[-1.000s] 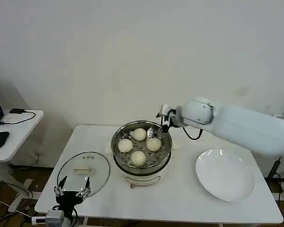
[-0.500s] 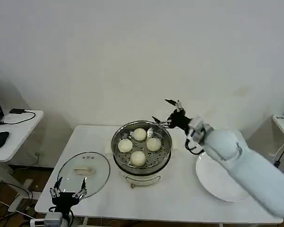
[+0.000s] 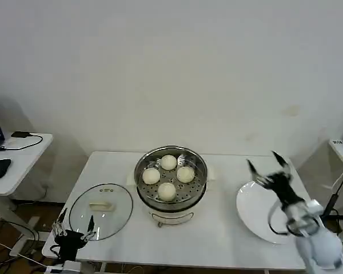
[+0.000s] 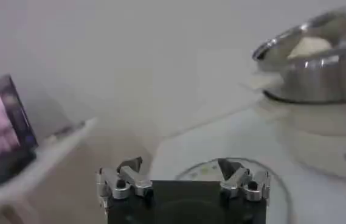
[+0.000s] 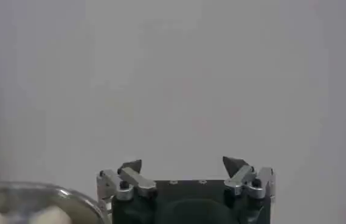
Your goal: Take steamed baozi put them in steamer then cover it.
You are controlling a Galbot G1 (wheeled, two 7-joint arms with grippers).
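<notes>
Several cream-white steamed baozi [image 3: 168,176] lie on the perforated tray of the shiny steamer [image 3: 143,185] in the middle of the table. The cover [image 3: 100,210], a clear glass lid with a cream bar handle, lies flat on the table to the steamer's left. My left gripper [image 3: 73,228] stands open at the table's front left corner, just in front of the cover [image 4: 230,172]. My right gripper [image 3: 267,161] is open and empty, raised over the white plate at the right. The steamer [image 4: 318,61] and a baozi [image 4: 309,45] show in the left wrist view.
A white plate [image 3: 263,225] lies at the table's right. A side desk [image 3: 17,157] with a mouse and a cable stands to the left. A white wall is close behind the table.
My right arm has pulled back from the steamer's far rim and swung right, now over the plate. My left gripper has slid slightly left and back along the front edge.
</notes>
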